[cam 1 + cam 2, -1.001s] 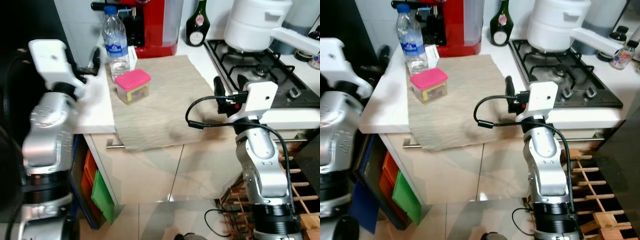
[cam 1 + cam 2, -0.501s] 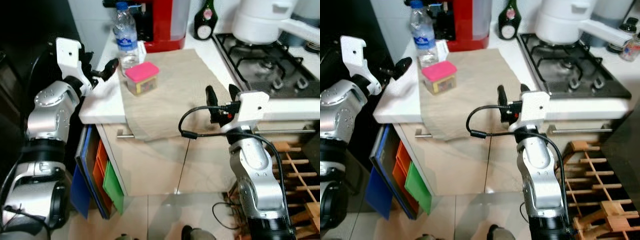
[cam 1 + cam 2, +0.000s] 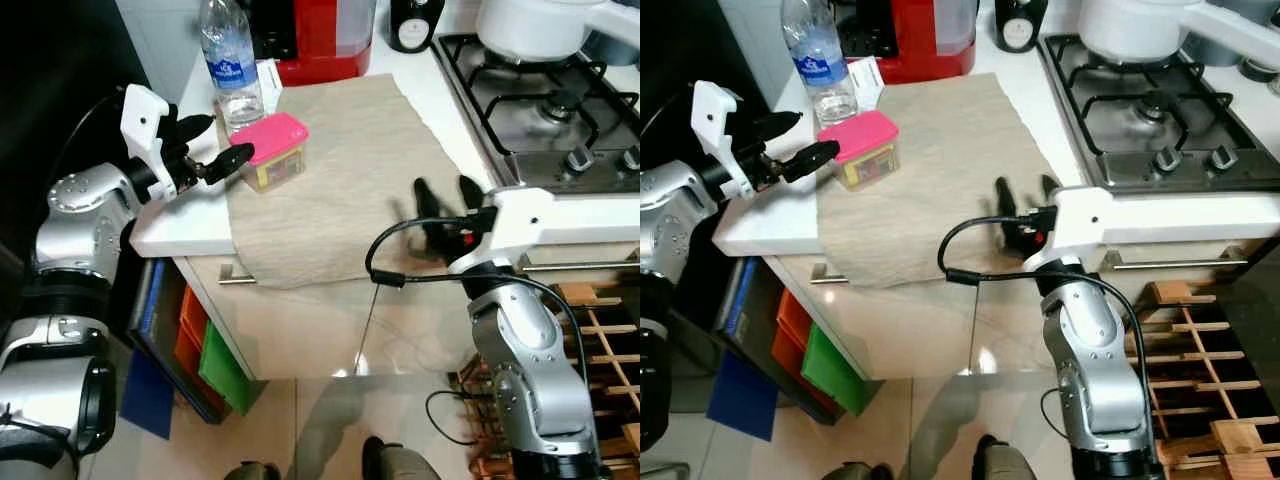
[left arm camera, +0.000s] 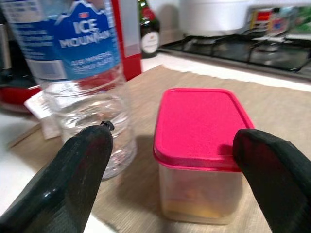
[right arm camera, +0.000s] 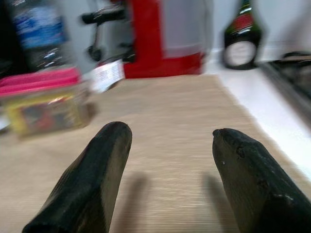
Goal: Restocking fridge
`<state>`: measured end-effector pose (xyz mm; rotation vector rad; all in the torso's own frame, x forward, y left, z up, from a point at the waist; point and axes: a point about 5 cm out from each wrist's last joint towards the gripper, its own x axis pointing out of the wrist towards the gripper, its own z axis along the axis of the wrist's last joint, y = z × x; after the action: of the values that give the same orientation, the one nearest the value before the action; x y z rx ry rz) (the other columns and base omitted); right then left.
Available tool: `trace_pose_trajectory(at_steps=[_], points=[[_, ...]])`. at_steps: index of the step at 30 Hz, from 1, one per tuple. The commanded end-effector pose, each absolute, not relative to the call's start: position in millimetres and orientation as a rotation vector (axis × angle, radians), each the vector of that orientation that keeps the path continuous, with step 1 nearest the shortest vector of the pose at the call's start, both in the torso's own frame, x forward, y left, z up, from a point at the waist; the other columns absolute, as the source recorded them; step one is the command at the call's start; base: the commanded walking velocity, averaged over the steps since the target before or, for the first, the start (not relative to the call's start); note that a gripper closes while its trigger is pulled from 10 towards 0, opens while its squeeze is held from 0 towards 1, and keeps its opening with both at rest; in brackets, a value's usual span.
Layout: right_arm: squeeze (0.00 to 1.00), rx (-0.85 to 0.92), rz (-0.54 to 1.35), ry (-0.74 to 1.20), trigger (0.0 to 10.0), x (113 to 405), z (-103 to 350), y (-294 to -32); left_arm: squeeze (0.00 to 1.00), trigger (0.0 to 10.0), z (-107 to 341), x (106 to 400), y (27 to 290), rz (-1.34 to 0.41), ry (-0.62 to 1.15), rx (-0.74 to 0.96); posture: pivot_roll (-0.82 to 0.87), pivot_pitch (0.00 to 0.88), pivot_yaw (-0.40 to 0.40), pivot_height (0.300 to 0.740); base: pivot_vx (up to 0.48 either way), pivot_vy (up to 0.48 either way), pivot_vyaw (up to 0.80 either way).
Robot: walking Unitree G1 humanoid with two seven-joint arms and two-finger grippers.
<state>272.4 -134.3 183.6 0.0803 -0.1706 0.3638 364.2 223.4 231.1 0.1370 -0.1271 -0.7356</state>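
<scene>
Our left pincer (image 3: pixel 218 143), fingers spread, sits just beside the pink-lidded clear plastic box (image 3: pixel 269 150), not touching. Right pincer (image 3: pixel 445 193), also spread, hovers over the woven beige mat (image 3: pixel 340 180) nr its front edge. Ribbed water bottle (image 3: pixel 226 62) stands behind the box. White worktop (image 3: pixel 180 215); gas hob (image 3: pixel 545 110) to the right.

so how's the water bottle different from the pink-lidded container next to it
The water bottle stands tall and narrow with a blue cap; the pink-lidded container is low and boxy with a flat lid. The bottle looks clear and nearly empty; the container shows yellowish contents. The open left pincer is nearest the container. Both stand upright near the beige mat's corner.
</scene>
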Motion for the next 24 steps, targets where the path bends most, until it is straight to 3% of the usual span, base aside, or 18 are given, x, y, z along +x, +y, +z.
trace_pose_trajectory(at_steps=[1, 15, 24], points=[[0.0, 0.088, 0.459, -0.174, 10.0, 269.6, 193.2, -132.5, 0.0, 10.0, 229.0, 359.5, 225.0, -0.77, -0.131, 0.161, -0.17, 0.114, -0.004, 0.74, 0.0, 0.0, 0.0], [0.0, 0.086, 0.546, -0.185, 10.0, 278.8, 214.8, -136.6, 0.0, 10.0, 217.6, 359.7, 220.3, -0.849, -0.088, 0.143, -0.19, 0.043, -0.028, 0.74, 0.0, 0.0, 0.0], [0.0, 0.104, 0.573, -0.186, 10.0, 278.7, 216.7, -135.3, 0.0, 10.0, 215.3, 368.7, 221.7, -0.799, -0.073, 0.054, -0.18, 0.015, -0.021, 0.74, 0.0, 0.0, 0.0]])
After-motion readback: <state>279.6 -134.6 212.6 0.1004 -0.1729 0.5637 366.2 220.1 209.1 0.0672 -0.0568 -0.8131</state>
